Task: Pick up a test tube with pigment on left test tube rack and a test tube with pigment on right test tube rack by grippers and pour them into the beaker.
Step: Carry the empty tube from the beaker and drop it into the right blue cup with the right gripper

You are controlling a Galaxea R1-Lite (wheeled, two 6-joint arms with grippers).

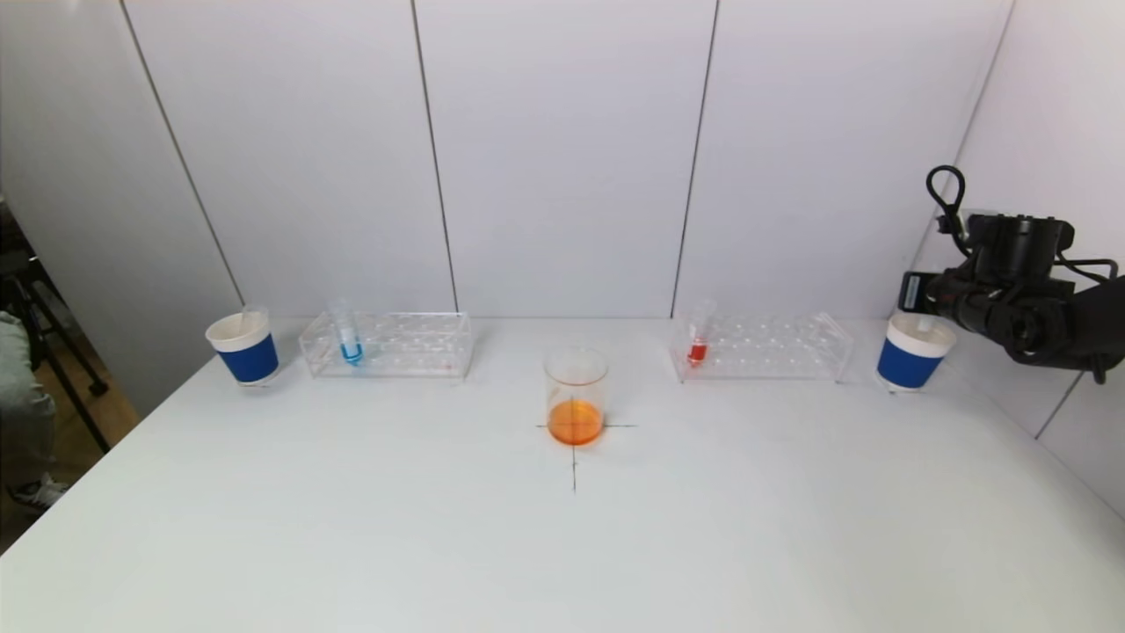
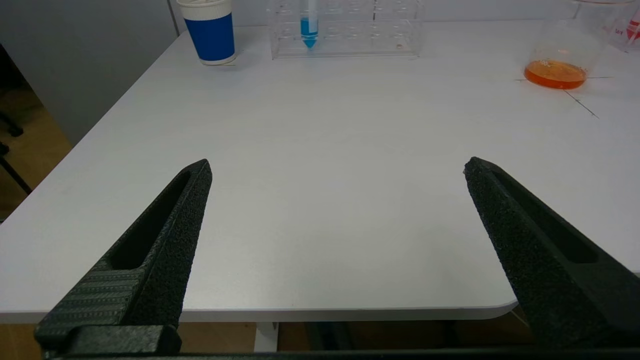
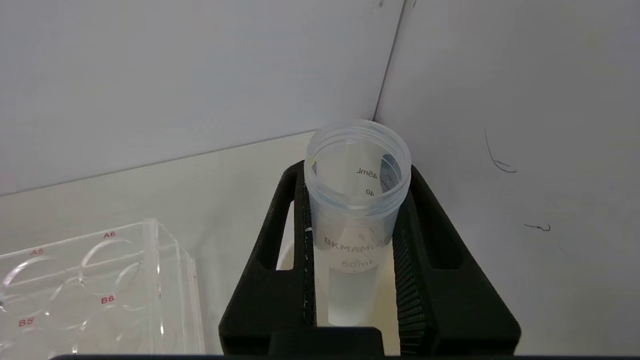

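Right claw (image 3: 352, 250) is clenching an empty clear plastic tube (image 3: 356, 200) over the right blue-banded paper cup (image 1: 910, 352), apparently discarding it; left claw (image 2: 337, 170), released, is hanging over the white bench (image 2: 320, 175), needing next the blue-pigment tube (image 1: 349, 338).

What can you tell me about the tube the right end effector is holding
The tube is clear, slightly frosted plastic with a threaded open mouth and no cap. Graduations read 40, 45mL and 50mL, with embossed lettering below. It looks empty: no pigment shows inside. It stands roughly upright, clamped between the black fingers of the right end effector, which is shut on its sides. It is held near the right wall, over the blue and white paper cup beyond the right rack.
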